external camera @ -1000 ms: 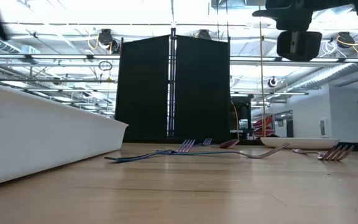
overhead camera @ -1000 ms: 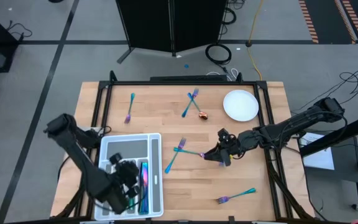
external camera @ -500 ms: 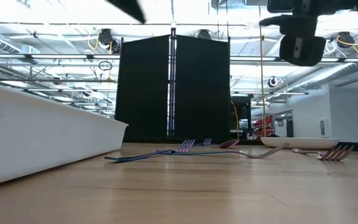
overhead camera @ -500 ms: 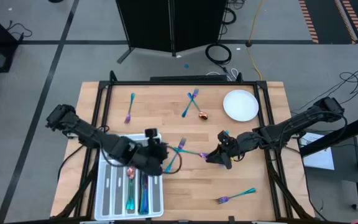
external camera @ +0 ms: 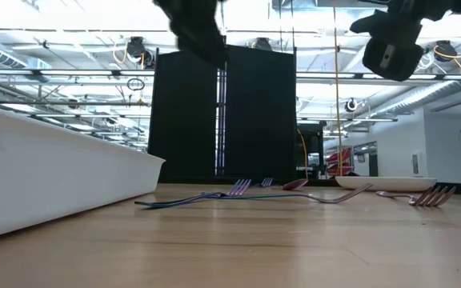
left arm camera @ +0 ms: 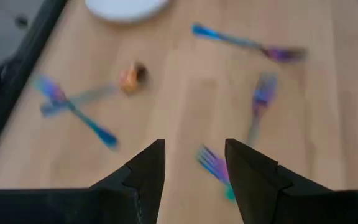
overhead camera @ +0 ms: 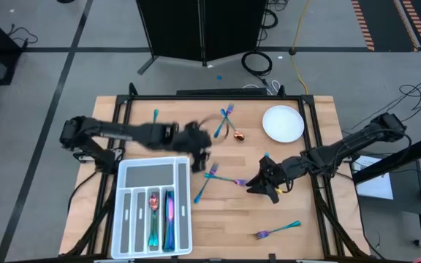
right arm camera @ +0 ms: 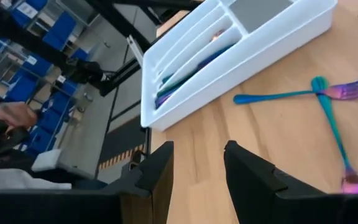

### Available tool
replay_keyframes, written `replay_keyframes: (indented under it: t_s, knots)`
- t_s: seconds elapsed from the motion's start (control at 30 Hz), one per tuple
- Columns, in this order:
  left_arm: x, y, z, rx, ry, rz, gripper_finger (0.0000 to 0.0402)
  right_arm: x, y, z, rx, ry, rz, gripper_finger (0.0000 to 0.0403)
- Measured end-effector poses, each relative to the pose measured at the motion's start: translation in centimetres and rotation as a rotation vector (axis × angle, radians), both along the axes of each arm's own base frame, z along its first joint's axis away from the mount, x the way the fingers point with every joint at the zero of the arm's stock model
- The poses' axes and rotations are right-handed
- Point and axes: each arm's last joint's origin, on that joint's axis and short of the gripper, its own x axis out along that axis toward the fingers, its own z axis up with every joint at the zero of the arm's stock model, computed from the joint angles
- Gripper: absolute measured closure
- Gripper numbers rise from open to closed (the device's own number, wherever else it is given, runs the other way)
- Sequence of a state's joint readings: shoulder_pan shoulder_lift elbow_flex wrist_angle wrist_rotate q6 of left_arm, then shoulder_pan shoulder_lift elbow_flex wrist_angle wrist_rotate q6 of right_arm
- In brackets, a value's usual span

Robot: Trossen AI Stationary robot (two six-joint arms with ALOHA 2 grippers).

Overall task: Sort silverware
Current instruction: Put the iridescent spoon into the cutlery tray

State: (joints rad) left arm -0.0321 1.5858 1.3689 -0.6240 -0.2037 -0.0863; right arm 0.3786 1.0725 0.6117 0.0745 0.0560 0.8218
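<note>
Swung from over the tray (overhead camera: 152, 208) to mid-table: left gripper (overhead camera: 199, 142), fingers apart, empty. Crossed forks (overhead camera: 212, 180) lying just toward 5 o'clock, long teal handle running 7-to-1. Right gripper (overhead camera: 265, 183) equally near, at their 3 o'clock, also parted, empty.

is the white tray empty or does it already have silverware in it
Not empty. The high view shows the white tray holding a few iridescent pieces in its long slots; its wide compartment at the far end looks bare.

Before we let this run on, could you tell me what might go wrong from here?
The two crossed forks lie between the open left gripper and the open right gripper; if both arms reach there, they may collide. Picking one fork could drag the other. The spoon near the plate could get knocked.
</note>
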Motion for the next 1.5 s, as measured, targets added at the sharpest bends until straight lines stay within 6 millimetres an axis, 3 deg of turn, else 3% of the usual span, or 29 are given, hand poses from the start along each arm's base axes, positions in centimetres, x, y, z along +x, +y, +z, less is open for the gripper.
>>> replay_keyframes:
  t_s: [0.2, 0.33, 0.47, 0.57, 0.7, 0.8, 1.1, 1.5]
  knots:
    - [2.9, 10.8, -1.3, 0.076, -0.183, -0.096, 0.0233, -0.4, -1.7, 0.3, 0.006, 0.032, -0.069, 0.0275]
    - [5.2, 17.5, -4.9, 0.001, -0.216, -0.177, 0.0233, -0.8, -3.4, 1.2, 0.075, 0.01, -0.192, 0.0275]
    - [8.3, 21.4, -8.4, -0.055, -0.152, -0.207, 0.0233, -1.6, -5.1, 2.2, 0.128, -0.022, -0.274, 0.0275]
    - [9.9, 22.0, -10.2, -0.064, -0.002, -0.289, 0.0233, -2.3, -6.0, 3.0, 0.166, -0.068, -0.326, 0.0275]
    - [11.3, 21.5, -11.5, 0.067, 0.183, -0.43, 0.0233, -3.1, -6.7, 3.9, 0.181, -0.126, -0.349, 0.0275]
    - [12.2, 21.1, -11.9, 0.168, 0.208, -0.48, 0.0233, -3.5, -7.0, 4.3, 0.17, -0.148, -0.357, 0.0275]
    - [13.0, 19.6, -13.1, 0.199, 0.26, -0.502, 0.0233, -4.1, -7.3, 4.7, 0.144, -0.177, -0.36, 0.0275]
    - [13.1, 20.0, -15.7, 0.303, 0.394, -0.51, 0.0233, -4.4, -7.4, 4.8, 0.14, -0.182, -0.358, 0.0275]
